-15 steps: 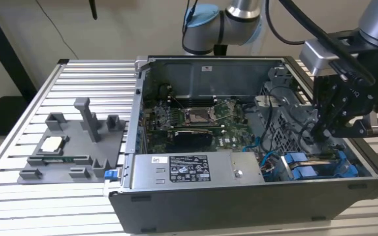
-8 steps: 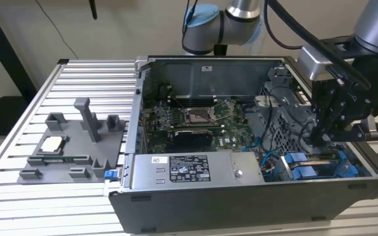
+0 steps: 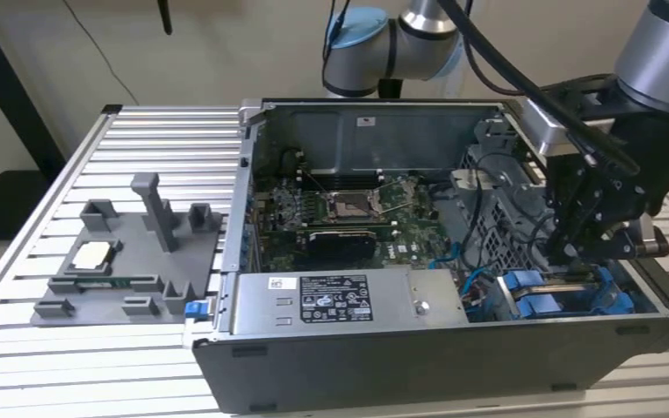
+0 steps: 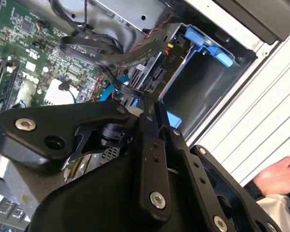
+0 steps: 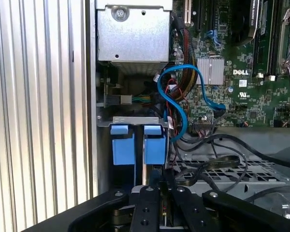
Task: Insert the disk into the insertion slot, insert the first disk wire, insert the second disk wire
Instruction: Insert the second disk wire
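My gripper [image 3: 571,261] reaches down into the open computer case at the exterior view's right, over the insertion slot [image 3: 518,261]. Two blue carrier ends [image 5: 154,147] sit side by side in that grey metal bay [image 5: 135,120]; the disk's metal body shows between them. In the second wrist view the fingertips [image 4: 146,102] meet on a black disk wire [image 4: 94,50] that runs back over the motherboard, beside the blue carrier [image 4: 203,41]. In the first wrist view the gripper [image 5: 159,182] hangs just above the inner blue carrier. A blue wire [image 5: 183,92] loops nearby.
A grey power-supply box [image 3: 347,300] lies along the case's front. A grey fixture tray [image 3: 125,252] stands on the slatted table [image 3: 137,139] at the exterior view's left. A person's hand [image 4: 280,175] rests outside the case. Black cables [image 5: 217,145] cross the perforated cage.
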Available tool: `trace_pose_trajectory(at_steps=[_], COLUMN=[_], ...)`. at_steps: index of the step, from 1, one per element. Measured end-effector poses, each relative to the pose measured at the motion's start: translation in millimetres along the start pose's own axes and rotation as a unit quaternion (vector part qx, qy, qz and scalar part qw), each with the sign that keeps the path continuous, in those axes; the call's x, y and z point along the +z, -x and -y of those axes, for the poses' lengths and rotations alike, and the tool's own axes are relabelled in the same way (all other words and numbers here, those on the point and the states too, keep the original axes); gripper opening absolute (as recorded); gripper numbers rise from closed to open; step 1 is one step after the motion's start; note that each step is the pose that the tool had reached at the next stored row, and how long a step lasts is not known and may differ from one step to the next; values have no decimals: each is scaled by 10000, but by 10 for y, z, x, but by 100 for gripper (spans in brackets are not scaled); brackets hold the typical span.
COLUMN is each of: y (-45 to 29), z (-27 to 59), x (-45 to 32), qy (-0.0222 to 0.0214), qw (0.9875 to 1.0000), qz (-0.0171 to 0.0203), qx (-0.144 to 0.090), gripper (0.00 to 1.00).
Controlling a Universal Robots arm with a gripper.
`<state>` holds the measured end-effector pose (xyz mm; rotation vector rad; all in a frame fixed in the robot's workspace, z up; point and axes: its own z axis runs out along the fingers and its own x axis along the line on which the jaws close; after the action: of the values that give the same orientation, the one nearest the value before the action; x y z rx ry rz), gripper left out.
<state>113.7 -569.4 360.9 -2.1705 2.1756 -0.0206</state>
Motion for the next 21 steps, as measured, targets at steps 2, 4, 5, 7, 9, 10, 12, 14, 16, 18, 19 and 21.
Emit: trace_pose_trajectory(at_steps=[2,4,5,7,9,10,12,14,16,18,19,21], y=[-1,-2,-2,-1,-1,-1,-2,-2,-3,-3,-3,-4], z=[-1,-2,-2,-2,-2,-2,-3,-3,-2,-3,-3,-1], x=[18,35,38,38,38,39,42,49,57,67,72,82], qy=[-28,-56,-59,-59,-59,-60,-74,-91,-114,-147,-170,-214], qw=[10000,10000,9999,9999,9999,9999,9999,9999,9998,9998,9997,9996], qz=[39,71,97,120,120,120,120,122,123,125,128,139], qx=[-5,-12,-13,-13,-13,-15,-20,-34,-54,-79,-92,-112], gripper=[16,16,16,16,16,16,16,16,16,16,16,16])
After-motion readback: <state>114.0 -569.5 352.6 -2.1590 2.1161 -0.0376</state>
